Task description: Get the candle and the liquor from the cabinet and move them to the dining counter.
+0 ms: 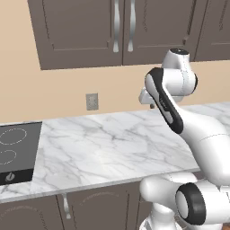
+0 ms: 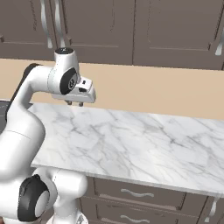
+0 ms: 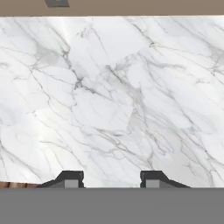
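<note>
Overhead, the cabinet (image 1: 90, 31) is seen with its doors closed across the top of the frame, so the candle and liquor are judged to be shut inside, out of sight. Below it, the gripper (image 2: 75, 104) is held over the marble counter (image 2: 144, 140) beside the cooktop (image 1: 15, 150), fingers (image 3: 70, 178) parted with nothing between them, presumably awaiting a reach upward.

Shut cabinet (image 1: 121, 31) doors above bare counter (image 1: 112, 148)
</note>
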Controlling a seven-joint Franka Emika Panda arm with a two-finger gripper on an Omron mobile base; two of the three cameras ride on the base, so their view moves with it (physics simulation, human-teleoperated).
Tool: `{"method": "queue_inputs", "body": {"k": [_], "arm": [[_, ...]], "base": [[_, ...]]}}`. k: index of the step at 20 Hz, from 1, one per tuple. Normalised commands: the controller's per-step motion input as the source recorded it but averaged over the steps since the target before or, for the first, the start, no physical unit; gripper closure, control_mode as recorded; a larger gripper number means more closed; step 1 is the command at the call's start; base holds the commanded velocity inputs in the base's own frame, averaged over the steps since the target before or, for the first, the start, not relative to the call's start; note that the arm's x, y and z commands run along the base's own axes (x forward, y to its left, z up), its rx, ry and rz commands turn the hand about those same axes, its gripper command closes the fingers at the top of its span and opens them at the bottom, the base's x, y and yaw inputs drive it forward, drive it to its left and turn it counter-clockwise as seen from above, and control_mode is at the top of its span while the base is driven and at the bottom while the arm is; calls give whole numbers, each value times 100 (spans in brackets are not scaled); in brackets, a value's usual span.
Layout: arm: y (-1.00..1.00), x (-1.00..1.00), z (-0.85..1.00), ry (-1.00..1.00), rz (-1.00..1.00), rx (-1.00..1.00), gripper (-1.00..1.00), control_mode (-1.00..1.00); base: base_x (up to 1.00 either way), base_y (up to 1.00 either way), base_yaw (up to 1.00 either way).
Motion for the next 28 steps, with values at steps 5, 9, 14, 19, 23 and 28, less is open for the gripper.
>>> {"method": "queue_inputs", "body": {"k": [5, 9, 14, 19, 23, 28], "arm": [[-1, -15, 0, -5, 0, 0, -100, -100], [0, -26, 3, -31, 0, 1, -100, -100], [8, -19, 13, -30, 0, 2, -100, -100], [14, -9, 22, -22, 0, 1, -100, -100], [16, -2, 35, -3, -1, 0, -100, -100], [23, 1, 36, -1, -3, 0, -100, -100]], "base": [[0, 0, 0], [0, 0, 0], [0, 0, 0], [0, 0, 0], [0, 0, 0], [0, 0, 0]]}}
